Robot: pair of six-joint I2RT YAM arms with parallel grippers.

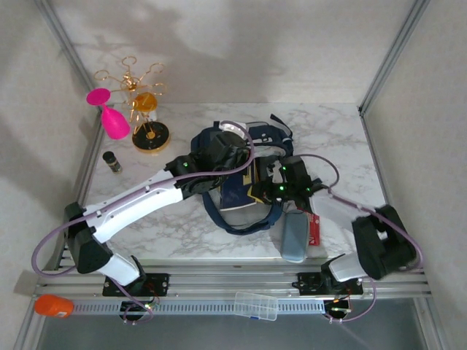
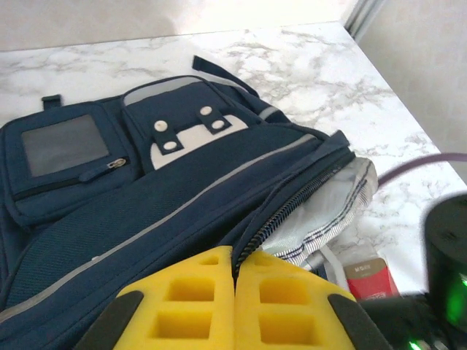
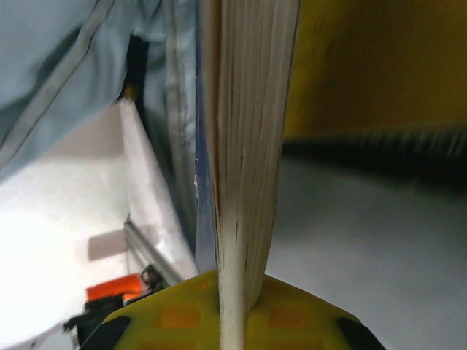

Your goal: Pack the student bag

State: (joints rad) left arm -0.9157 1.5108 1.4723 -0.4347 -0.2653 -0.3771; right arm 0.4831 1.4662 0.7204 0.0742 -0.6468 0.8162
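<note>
Pinching the zipper edge of the student bag (image 2: 146, 211), the left gripper (image 2: 235, 257) has its yellow fingers (image 2: 190, 295) pressed together on the fabric, and the main compartment gapes just beside them. The bag lies flat in the middle of the marble table (image 1: 182, 226). The right gripper (image 3: 233, 284) clamps a book (image 3: 248, 146) by its page edge, just beside the bag's opening. A grey case (image 1: 294, 237) lies near the table's front edge.

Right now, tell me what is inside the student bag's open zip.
Through the student bag opening, pale striped lining shows. Deeper contents are hidden by the bag's own navy front and the left gripper, whose jaws pinch the zip edge.
</note>
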